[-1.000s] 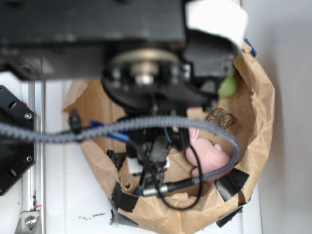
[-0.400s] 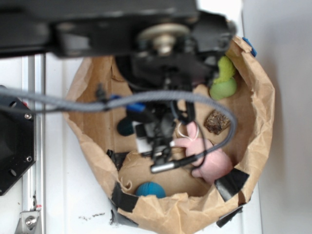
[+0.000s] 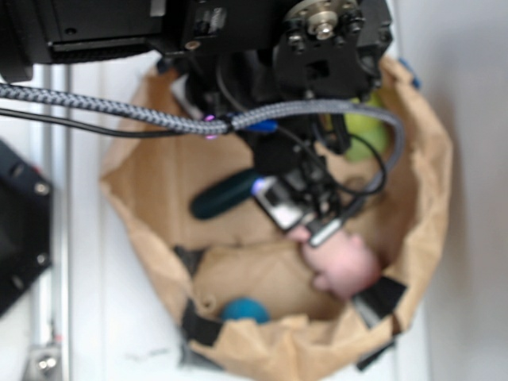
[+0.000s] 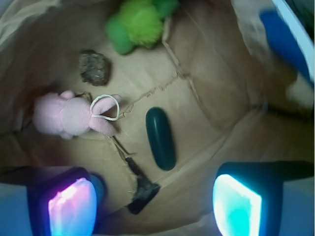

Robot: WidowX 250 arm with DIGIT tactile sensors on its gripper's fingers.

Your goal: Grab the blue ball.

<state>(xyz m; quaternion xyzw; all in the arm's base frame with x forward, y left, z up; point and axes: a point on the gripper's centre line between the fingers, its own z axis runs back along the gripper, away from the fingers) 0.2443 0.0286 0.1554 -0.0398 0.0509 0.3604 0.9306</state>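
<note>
Hovering high over paper bag (image 3: 413,190), gripper (image 4: 155,206) has jaws spread wide, nothing between lit fingertips (image 4: 73,206). Grab not begun: blue ball (image 3: 244,309) untouched, lying on bag floor against near wall beside black tape, well apart from gripper. In wrist view only sliver of ball shows, behind left finger. Left to do: shift over ball, descend, close. Ball round, so no long axis or heading. Dark capsule (image 4: 161,138) and pink bunny (image 4: 69,117) nearer centre
</note>
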